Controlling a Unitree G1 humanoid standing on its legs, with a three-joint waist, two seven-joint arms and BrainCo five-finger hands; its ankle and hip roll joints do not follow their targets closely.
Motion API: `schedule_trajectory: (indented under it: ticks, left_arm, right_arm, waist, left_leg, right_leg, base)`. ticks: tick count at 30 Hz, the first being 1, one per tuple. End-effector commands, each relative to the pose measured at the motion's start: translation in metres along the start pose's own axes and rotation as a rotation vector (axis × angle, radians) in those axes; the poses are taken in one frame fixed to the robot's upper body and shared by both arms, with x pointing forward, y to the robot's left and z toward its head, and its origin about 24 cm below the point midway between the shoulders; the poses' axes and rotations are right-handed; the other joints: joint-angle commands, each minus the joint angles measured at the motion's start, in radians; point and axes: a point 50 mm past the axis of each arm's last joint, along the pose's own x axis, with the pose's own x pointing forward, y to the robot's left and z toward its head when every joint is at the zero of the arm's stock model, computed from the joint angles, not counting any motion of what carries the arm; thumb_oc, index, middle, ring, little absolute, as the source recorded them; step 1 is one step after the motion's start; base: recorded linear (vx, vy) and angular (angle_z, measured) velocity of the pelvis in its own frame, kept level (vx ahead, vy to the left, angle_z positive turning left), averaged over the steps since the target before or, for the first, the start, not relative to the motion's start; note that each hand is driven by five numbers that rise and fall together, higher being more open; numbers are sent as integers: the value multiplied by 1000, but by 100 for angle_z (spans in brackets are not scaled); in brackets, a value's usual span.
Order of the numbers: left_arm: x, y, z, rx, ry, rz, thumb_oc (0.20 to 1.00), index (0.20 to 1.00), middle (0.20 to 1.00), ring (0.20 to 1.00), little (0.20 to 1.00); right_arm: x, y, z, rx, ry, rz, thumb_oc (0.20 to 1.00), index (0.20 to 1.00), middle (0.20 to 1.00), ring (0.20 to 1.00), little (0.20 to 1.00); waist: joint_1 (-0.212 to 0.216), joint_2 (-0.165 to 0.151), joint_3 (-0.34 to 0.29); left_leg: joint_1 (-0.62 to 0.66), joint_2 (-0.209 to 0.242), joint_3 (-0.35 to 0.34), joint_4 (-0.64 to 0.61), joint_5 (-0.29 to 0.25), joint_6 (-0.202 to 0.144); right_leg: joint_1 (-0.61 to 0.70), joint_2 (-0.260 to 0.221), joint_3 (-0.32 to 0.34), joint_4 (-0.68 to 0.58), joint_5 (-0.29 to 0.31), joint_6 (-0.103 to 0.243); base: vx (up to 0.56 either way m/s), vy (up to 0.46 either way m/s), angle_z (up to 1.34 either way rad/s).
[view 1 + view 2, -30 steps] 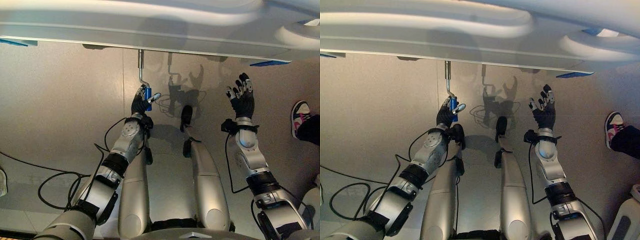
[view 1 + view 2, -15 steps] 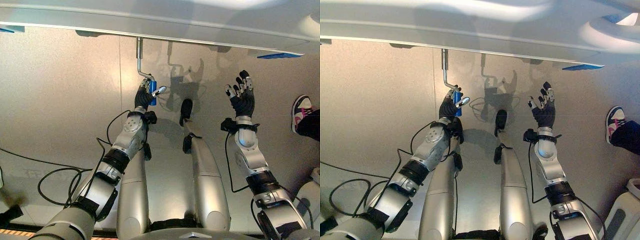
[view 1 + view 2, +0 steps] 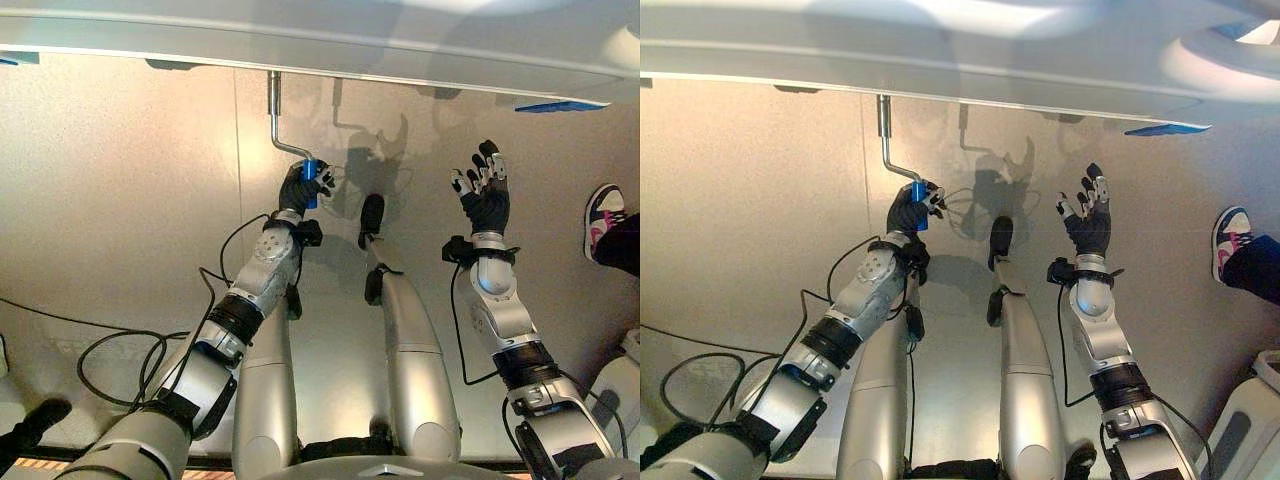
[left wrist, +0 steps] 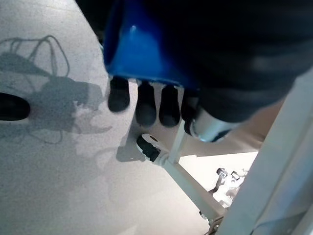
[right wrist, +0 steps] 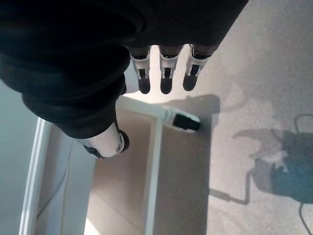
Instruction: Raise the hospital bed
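The white foot end of the hospital bed (image 3: 330,40) spans the top of the eye views. A metal crank (image 3: 274,115) hangs down from its lower edge and bends toward a blue grip (image 3: 311,180). My left hand (image 3: 301,188) is shut on that blue grip (image 4: 142,54), fingers curled round it in the left wrist view. Off to the right, my right hand (image 3: 486,197) is raised in the air with fingers straight and spread, open and holding nothing; its fingers (image 5: 166,73) point at the bed frame underside.
A person's shoe (image 3: 603,222) and dark trouser leg stand at the right edge. A white object (image 3: 1255,420) sits at the lower right. A dark shoe (image 3: 35,425) shows at the lower left. Bed frame bars and a caster (image 5: 186,121) lie beneath the bed.
My left hand has swung the blue grip to the right and slightly up, turning the crank. The thumb has closed round the grip. The right hand has stayed still.
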Motion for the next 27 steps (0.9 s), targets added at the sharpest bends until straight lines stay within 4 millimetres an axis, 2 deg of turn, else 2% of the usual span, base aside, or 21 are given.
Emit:
schedule_trajectory:
  ticks: [1, 2, 4, 5, 6, 7, 8, 9, 10, 11, 12, 13, 14, 15, 16, 17, 19, 20, 21, 27]
  left_arm:
    - [2, 28, -2, -14, 41, 128, 200, 200, 200, 200, 200]
    - [-1, 28, -9, -22, 61, 128, 200, 200, 200, 200, 200]
    - [-1, 26, -9, -26, 59, 121, 200, 200, 200, 200, 200]
    - [1, 25, -4, -26, 45, 115, 200, 200, 200, 200, 200]
    - [-1, 26, -9, -28, 59, 118, 200, 200, 200, 200, 200]
    - [1, 25, -4, -26, 46, 115, 200, 200, 200, 200, 200]
    - [1, 24, -3, -34, 39, 106, 200, 200, 200, 200, 200]
    - [-1, 25, -8, -36, 53, 110, 200, 200, 200, 200, 200]
    - [0, 24, -2, -37, 32, 98, 200, 200, 200, 200, 200]
    - [-3, 25, -6, -42, 42, 101, 200, 200, 200, 200, 200]
    - [-2, 26, 0, -41, 15, 100, 200, 200, 200, 200, 200]
    - [-3, 28, 5, -41, -6, 103, 200, 200, 200, 200, 200]
    - [-6, 30, 8, -42, -24, 104, 200, 200, 200, 200, 200]
    - [-11, 36, 6, -43, -25, 115, 200, 200, 200, 200, 200]
    - [-13, 42, 13, -32, -56, 120, 200, 200, 200, 200, 200]
    - [-19, 47, 14, -24, -67, 128, 200, 200, 200, 200, 200]
    - [-29, 58, 23, 8, -116, 141, 200, 200, 200, 200, 200]
    - [-32, 61, 31, 20, -147, 138, 200, 200, 200, 200, 200]
    - [-37, 63, 31, 27, -152, 135, 200, 200, 200, 200, 200]
    - [-53, 62, 43, 22, -221, 115, 200, 200, 200, 200, 200]
  right_arm:
    - [-9, -3, 23, 35, -122, 21, 1000, 1000, 1000, 1000, 1000]
    - [-12, -4, 17, 30, -98, 21, 1000, 1000, 1000, 1000, 1000]
    - [-12, -4, 16, 31, -93, 24, 1000, 1000, 1000, 1000, 1000]
    - [-9, -4, 19, 36, -105, 23, 1000, 1000, 1000, 1000, 1000]
    - [-12, -4, 16, 30, -92, 26, 1000, 1000, 1000, 1000, 1000]
    - [-9, -4, 19, 34, -106, 25, 1000, 1000, 1000, 1000, 1000]
    - [-9, -4, 19, 30, -103, 25, 1000, 1000, 1000, 1000, 1000]
    - [-12, -5, 16, 27, -90, 26, 1000, 1000, 1000, 1000, 1000]
    - [-9, -5, 18, 28, -101, 27, 1000, 1000, 1000, 1000, 1000]
    - [-12, -6, 14, 24, -85, 27, 1000, 1000, 1000, 1000, 1000]
    - [-10, -6, 17, 24, -98, 25, 1000, 1000, 1000, 1000, 1000]
    - [-10, -7, 17, 24, -98, 22, 1000, 1000, 1000, 1000, 1000]
    - [-12, -7, 16, 24, -95, 23, 1000, 1000, 1000, 1000, 1000]
    - [-15, -6, 12, 21, -78, 29, 1000, 1000, 1000, 1000, 1000]
    - [-14, -6, 14, 20, -86, 34, 1000, 1000, 1000, 1000, 1000]
    - [-18, -6, 11, 10, -73, 42, 1000, 1000, 1000, 1000, 1000]
    - [-21, -6, 11, 1, -72, 61, 1000, 1000, 1000, 1000, 1000]
    - [-20, -5, 13, -2, -82, 69, 1000, 1000, 1000, 1000, 1000]
    - [-23, -6, 10, -8, -67, 75, 1000, 1000, 1000, 1000, 1000]
    - [-22, -15, 13, -35, -76, 77, 1000, 1000, 1000, 1000, 1000]
  waist:
    - [7, -18, -23]
    - [8, -18, -23]
    - [8, -17, -23]
    - [8, -18, -23]
    - [8, -18, -23]
    - [8, -18, -23]
    - [8, -18, -23]
    - [8, -18, -23]
    - [9, -17, -23]
    - [10, -17, -23]
    - [11, -17, -23]
    - [13, -16, -23]
    - [15, -16, -23]
    - [18, -17, -23]
    - [21, -18, -23]
    - [26, -18, -23]
    - [35, -17, -23]
    - [38, -18, -23]
    - [42, -17, -23]
    - [62, -3, -23]
  left_leg:
    - [-47, 29, -48, 24, 1, -25]
    - [-17, 30, -52, 31, -33, -30]
    - [-17, 29, -51, 30, -31, -30]
    - [-46, 28, -48, 24, 2, -26]
    - [-18, 29, -53, 31, -30, -31]
    - [-46, 28, -48, 23, 2, -27]
    - [-47, 28, -49, 23, 4, -27]
    - [-19, 29, -53, 31, -29, -31]
    - [-47, 28, -49, 23, 5, -28]
    - [-19, 29, -54, 31, -27, -33]
    - [-46, 27, -52, 22, 6, -28]
    - [-48, 27, -53, 20, 9, -28]
    - [-46, 27, -54, 20, 8, -28]
    - [-18, 28, -59, 27, -23, -33]
    - [-47, 27, -56, 21, 10, -29]
    - [-20, 27, -60, 28, -22, -34]
    - [-23, 27, -60, 29, -20, -34]
    - [-53, 25, -56, 21, 15, -31]
    - [-25, 24, -60, 28, -18, -35]
    - [-23, 17, -69, 25, -17, -37]
  right_leg:
    - [-8, -91, 16, 88, -58, 152]
    - [21, -90, 20, 99, -90, 160]
    - [20, -89, 20, 99, -89, 160]
    - [-7, -90, 16, 87, -58, 152]
    - [19, -89, 20, 99, -89, 160]
    - [-7, -90, 16, 87, -58, 152]
    - [-5, -90, 15, 87, -57, 152]
    - [21, -89, 19, 99, -88, 160]
    - [-4, -91, 13, 86, -55, 152]
    - [22, -91, 17, 96, -85, 160]
    - [-2, -92, 12, 83, -53, 152]
    - [-4, -92, 11, 81, -51, 152]
    - [-2, -92, 10, 81, -52, 153]
    - [25, -91, 14, 93, -82, 160]
    - [-1, -92, 9, 81, -51, 151]
    - [24, -91, 13, 93, -82, 158]
    - [22, -90, 13, 94, -83, 156]
    - [-3, -91, 7, 79, -50, 148]
    - [24, -90, 10, 91, -81, 156]
    - [34, -95, -3, 85, -80, 155]
  base:
    - [51, -1, -2]
    - [50, 2, -1]
    - [-16, 9, 0]
    - [0, 0, 0]
    - [-71, 4, -3]
    - [0, 0, 0]
    - [0, 0, 0]
    - [0, 0, 0]
    - [55, -7, 0]
    - [-74, 2, -1]
    - [0, 0, 0]
    - [-72, -16, 0]
    - [53, -39, 1]
    - [-10, -41, 1]
    - [53, -52, 2]
    - [-10, -37, 0]
    - [-10, -10, -2]
    - [0, 0, 0]
    - [0, 0, 0]
    - [8, 0, 0]
